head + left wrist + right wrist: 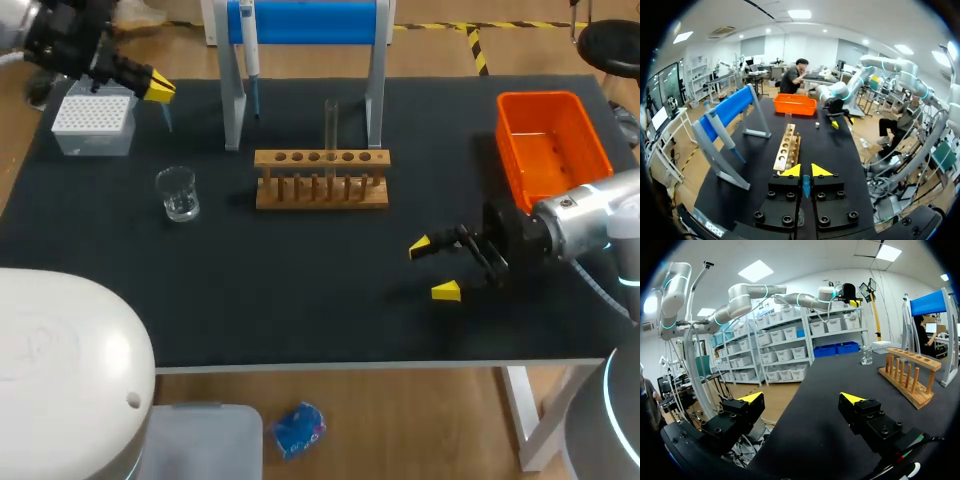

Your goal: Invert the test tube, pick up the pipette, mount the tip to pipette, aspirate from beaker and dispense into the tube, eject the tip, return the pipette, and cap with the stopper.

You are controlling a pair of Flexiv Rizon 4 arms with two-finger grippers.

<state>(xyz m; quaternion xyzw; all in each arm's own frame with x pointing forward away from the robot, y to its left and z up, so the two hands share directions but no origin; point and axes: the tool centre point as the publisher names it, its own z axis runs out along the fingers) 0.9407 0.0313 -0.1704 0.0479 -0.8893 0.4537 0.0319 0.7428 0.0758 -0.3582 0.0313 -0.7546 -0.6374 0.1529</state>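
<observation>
You have an orange bin (552, 150) at the far right corner of the black table (300, 290). Wooden rack (320, 200) stands mid-table, well apart from the bin.

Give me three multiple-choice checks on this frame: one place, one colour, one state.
1. Where is the pipette? A hanging on the blue stand; B flat on the table; C in the beaker.
2. What colour is the bin? A green; B orange; C white.
3. The right gripper is: A shut on the tube; B shut on the beaker; C open and empty.
Answers: 1 A, it hangs from the stand's bar. 2 B, its walls are bright orange. 3 C, its fingers are spread with nothing between them.
</observation>
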